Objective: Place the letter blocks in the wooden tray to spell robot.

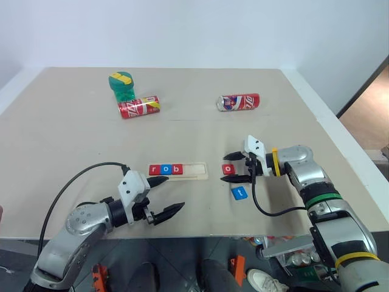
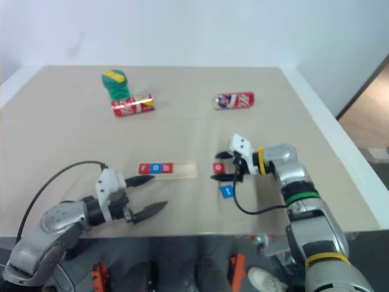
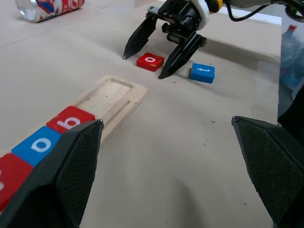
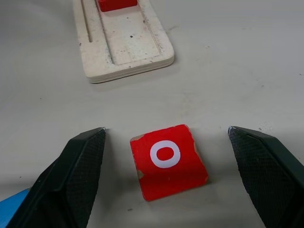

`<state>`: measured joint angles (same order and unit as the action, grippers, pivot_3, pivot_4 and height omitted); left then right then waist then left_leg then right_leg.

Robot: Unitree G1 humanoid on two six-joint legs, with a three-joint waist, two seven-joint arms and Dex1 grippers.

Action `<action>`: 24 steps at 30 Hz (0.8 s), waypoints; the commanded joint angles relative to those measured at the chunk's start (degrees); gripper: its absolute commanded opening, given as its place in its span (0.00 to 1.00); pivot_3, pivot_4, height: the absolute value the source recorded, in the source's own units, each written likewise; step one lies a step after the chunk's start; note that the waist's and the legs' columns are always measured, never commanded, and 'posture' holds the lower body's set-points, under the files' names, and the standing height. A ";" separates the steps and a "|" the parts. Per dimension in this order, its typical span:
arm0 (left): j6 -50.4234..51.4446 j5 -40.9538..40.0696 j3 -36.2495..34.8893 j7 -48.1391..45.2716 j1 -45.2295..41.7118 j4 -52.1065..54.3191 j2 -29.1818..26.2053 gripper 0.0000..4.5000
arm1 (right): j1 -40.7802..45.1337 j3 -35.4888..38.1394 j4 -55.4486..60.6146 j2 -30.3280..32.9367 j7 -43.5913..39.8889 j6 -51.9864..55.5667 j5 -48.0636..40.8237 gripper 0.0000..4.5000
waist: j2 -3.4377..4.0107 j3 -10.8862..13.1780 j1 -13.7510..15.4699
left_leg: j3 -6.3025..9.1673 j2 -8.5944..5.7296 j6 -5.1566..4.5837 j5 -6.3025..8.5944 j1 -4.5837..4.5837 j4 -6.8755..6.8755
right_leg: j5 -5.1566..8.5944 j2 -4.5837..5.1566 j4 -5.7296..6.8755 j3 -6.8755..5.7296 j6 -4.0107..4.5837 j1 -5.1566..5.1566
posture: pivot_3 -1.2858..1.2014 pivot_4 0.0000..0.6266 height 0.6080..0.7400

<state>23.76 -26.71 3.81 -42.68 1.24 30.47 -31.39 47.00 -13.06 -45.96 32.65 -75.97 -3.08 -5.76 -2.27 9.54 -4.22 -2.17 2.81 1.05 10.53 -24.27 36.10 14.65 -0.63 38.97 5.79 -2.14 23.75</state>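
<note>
On the beige tabletop (image 1: 73,140) the wooden tray (image 1: 193,171) lies flat with three letter blocks seated at its left end, a red r (image 1: 154,170), a blue o (image 1: 165,170) and a red b (image 1: 176,169), touching one another in a row; the right part of the groove is bare wood. Just to the right of the tray, apart from it, a red o block (image 1: 228,169) lies flat on the tabletop, and a blue t block (image 1: 239,193) lies a little nearer the front edge, close to it but not touching. The right gripper (image 1: 239,168) is lowered over the red o, pointing leftward toward the tray, with its two black fingers (image 4: 78,171) spread wide, one on each side of the block (a clear gap shows on both sides, so nothing is gripped). The left gripper (image 1: 163,196) hangs near the front edge, below the tray's left end, its fingers (image 3: 61,180) also wide apart and holding nothing. Toward the far side lie two red soda cans on their sides, one at the left (image 1: 138,107) and one at the right (image 1: 239,102), well apart, with a green and yellow object (image 1: 121,85) just behind the left can.
</note>
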 commanded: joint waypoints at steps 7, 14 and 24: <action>-1.99 1.72 -0.62 1.07 1.64 2.05 -0.48 1.00 | -12.26 4.99 17.33 2.62 7.27 14.68 -1.97 0.88 | -0.02 -0.02 0.26 | 0.01 -0.06 0.00 0.00 0.46 0.19 | 0.19 0.10 -0.01 0.01 0.13 -0.51 | 0.52 0.24 1.00; -3.19 2.41 -0.10 -0.11 1.42 1.08 -0.58 1.00 | -13.62 5.62 21.51 2.05 9.31 18.39 -2.74 0.88 | -0.03 -0.02 0.35 | 0.03 -0.06 0.02 0.01 0.46 0.16 | 0.22 0.10 -0.01 -0.01 0.10 -0.48 | 0.52 0.24 1.00; -4.41 3.68 -0.06 -0.71 3.00 1.01 -1.11 1.00 | -15.36 5.79 26.32 3.01 9.63 21.39 -3.05 0.20 | -0.04 -0.01 0.29 | 0.05 -0.05 0.07 0.07 0.42 0.07 | 0.34 0.07 -0.02 -0.03 0.11 -0.42 | 0.52 0.24 1.00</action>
<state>20.76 -22.96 4.17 -43.16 4.17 30.39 -32.27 32.97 -6.57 -21.27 34.94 -65.73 17.27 -8.73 -2.31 9.53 -3.93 -2.11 2.76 1.13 10.60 -23.85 36.14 15.01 -0.56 38.95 5.75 -2.02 23.34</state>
